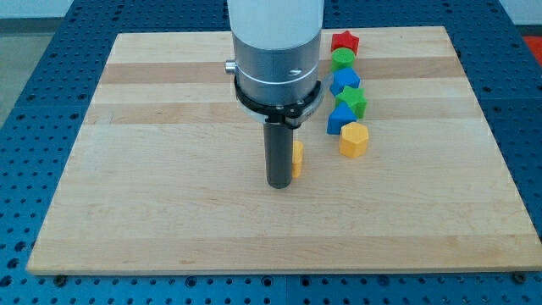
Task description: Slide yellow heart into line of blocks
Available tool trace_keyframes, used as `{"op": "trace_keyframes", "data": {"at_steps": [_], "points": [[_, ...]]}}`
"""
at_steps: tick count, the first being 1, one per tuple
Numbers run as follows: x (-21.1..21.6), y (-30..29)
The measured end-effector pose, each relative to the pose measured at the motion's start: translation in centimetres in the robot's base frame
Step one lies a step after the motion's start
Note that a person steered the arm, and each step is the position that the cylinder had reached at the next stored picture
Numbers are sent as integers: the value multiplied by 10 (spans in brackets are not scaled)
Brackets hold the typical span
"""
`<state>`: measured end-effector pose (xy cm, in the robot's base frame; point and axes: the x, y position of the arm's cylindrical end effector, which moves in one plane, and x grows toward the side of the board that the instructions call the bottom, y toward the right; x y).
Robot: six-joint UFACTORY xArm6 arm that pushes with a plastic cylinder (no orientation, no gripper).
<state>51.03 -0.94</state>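
My tip (279,184) rests on the wooden board (169,212) just below the middle. A yellow block (297,158), mostly hidden behind the rod, touches or nearly touches the rod's right side; its shape cannot be made out. To the right a line of blocks runs from the view's top downward: a red star (345,41), a green round block (343,58), a blue block (345,80), a green star (352,102), a blue block (340,119) and a yellow hexagon-like block (354,139) at the lower end.
The board lies on a blue perforated table (34,51). The arm's grey and white body (278,51) hangs over the board's upper middle and hides the board behind it.
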Motion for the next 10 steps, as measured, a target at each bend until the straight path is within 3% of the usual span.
{"op": "trace_keyframes", "data": {"at_steps": [1,6,8,10], "points": [[-1,-21],[-31,-18],[-31,40],[-31,63]]}}
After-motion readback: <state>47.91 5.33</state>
